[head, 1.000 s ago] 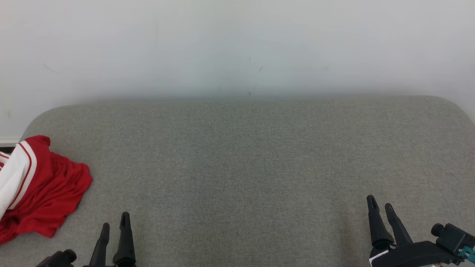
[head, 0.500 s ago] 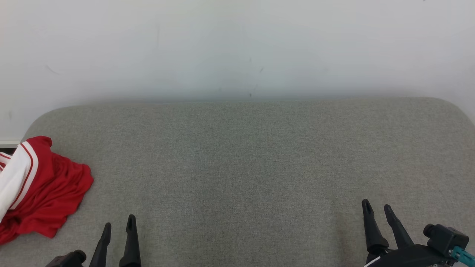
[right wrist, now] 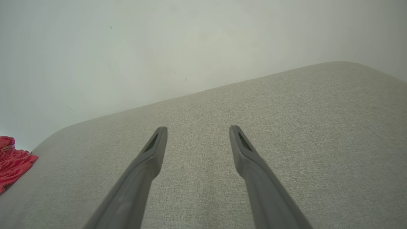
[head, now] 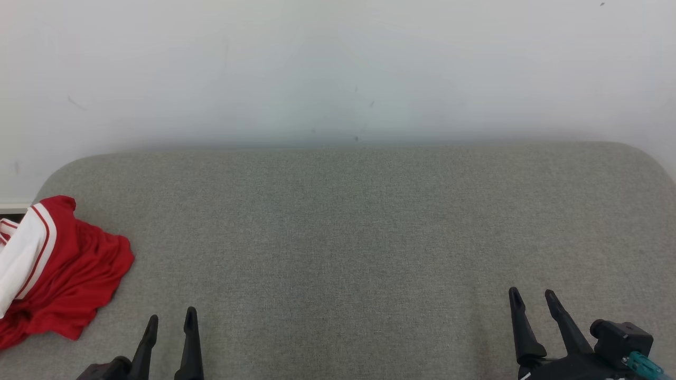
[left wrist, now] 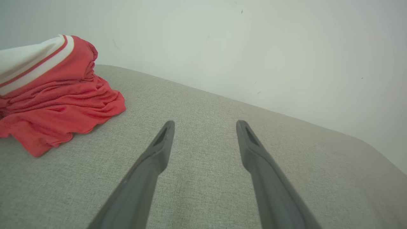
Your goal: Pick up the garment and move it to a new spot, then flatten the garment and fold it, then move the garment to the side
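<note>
We're sitting here with our left gripper point(head: 171, 314) and right gripper point(head: 531, 292) both spread wide, holding nothing. The garment point(head: 63, 269) is lying bunched off to the left of the left gripper, a bit ahead of its fingertips, not touching. Its long side is running roughly the way those fingers are pointing. The right gripper is hovering well apart across the grey cushion point(head: 338, 227), so we're figuring the left arm's the one to go.

Head looks down, wrists low; all share garment point(head: 68, 279).
</note>
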